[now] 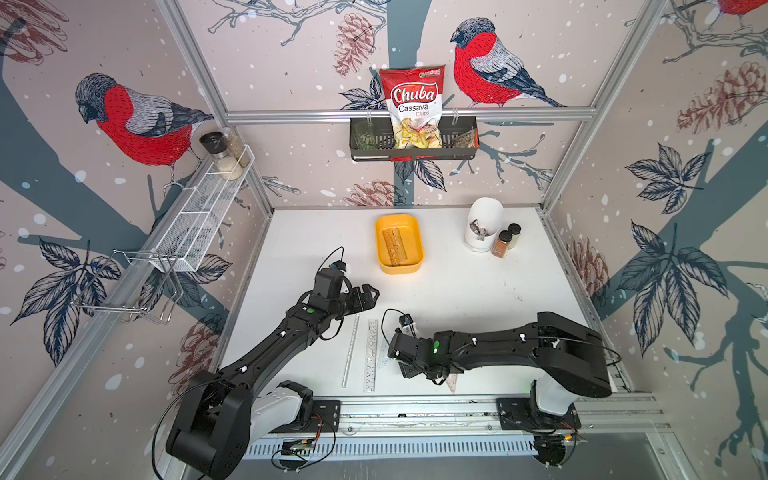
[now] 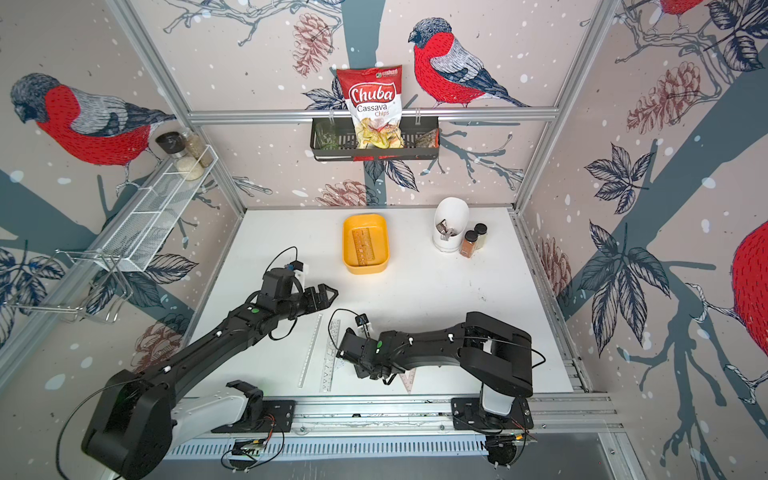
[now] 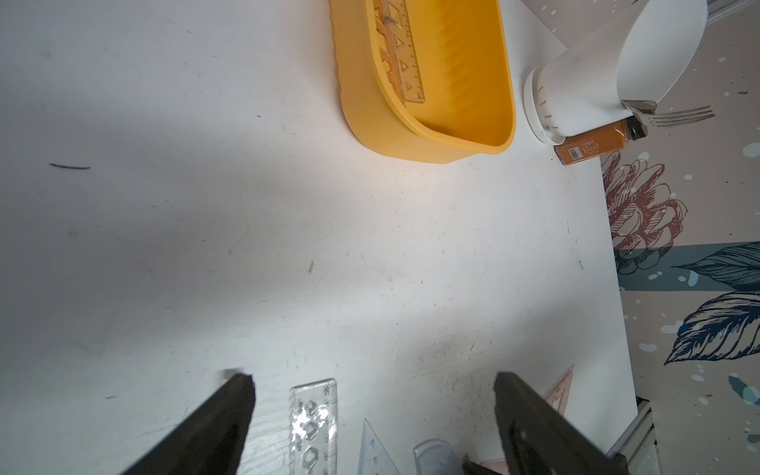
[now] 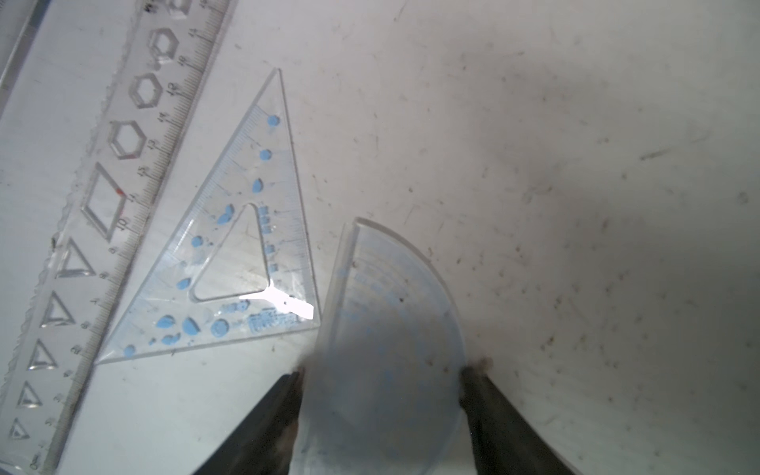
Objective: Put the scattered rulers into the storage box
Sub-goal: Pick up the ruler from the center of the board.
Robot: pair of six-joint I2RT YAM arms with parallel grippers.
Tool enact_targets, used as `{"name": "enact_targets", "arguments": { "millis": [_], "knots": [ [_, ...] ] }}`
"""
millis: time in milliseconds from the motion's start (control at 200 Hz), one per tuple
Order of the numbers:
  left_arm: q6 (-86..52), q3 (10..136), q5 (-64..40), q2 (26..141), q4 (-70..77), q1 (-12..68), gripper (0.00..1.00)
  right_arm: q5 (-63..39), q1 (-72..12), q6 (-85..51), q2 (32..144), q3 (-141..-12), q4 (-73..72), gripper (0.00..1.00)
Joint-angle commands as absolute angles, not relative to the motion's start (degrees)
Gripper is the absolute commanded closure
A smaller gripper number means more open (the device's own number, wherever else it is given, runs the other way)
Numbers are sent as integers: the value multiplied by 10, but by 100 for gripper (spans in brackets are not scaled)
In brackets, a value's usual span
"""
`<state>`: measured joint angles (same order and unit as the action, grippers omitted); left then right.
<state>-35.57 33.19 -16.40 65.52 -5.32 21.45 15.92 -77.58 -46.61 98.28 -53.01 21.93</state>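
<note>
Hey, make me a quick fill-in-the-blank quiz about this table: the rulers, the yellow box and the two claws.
1. The box holds exactly ___ rulers.
2. The right claw is closing on the half-round ___.
3. The left claw is empty and ___.
4. Beside the white pot stand ___ spice jars.
Missing: two; protractor; open; two.
</note>
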Motion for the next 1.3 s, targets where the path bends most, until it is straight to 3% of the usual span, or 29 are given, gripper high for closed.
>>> {"name": "enact_targets", "arguments": {
  "millis": [0,320,881,1296],
  "knots": [
    [-348,333,-163,654,-51,215,5,166,-774,-477,989,-528,244,33],
    [-348,335,-160,651,-54,215,5,176,-749,-453,997,-519,218,38],
    [-350,329,-184,671,-30,216,6,170,-613,-349,1039,-563,117,43],
    [-379,333,-228,714,16,246,12,70,-567,-336,968,-549,47,40]
  ]
}}
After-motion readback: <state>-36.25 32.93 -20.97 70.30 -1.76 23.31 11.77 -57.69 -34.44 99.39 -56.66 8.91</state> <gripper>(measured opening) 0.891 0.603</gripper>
